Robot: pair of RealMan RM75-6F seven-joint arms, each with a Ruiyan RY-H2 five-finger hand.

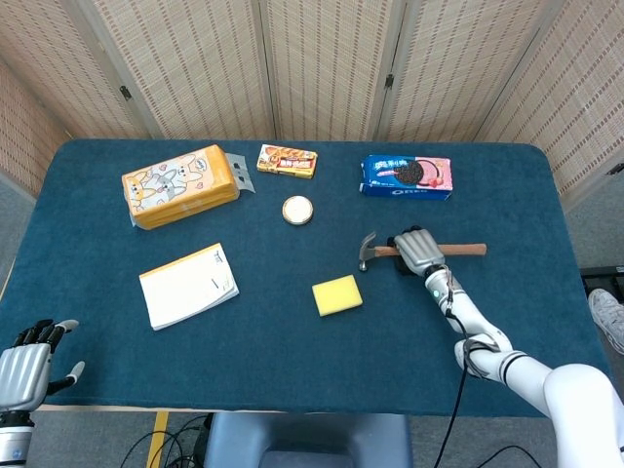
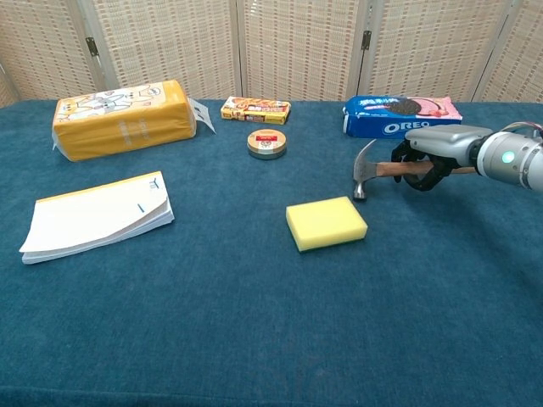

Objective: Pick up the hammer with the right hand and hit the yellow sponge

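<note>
My right hand [image 1: 413,252] [image 2: 428,157] grips the wooden handle of the hammer [image 1: 368,251] [image 2: 364,172] and holds it lifted off the table. Its metal head hangs just right of and behind the yellow sponge [image 1: 337,294] [image 2: 327,223], which lies flat on the blue cloth. The handle's end [image 1: 473,249] sticks out to the right past the hand. My left hand [image 1: 24,366] hangs open at the table's near left edge, holding nothing.
A white notepad [image 1: 189,285] lies at the left. Along the back stand an orange package [image 1: 181,184], a small snack box [image 1: 287,161], a round tin [image 1: 297,210] and an Oreo pack [image 1: 407,176]. The table edge [image 1: 292,409] runs near me.
</note>
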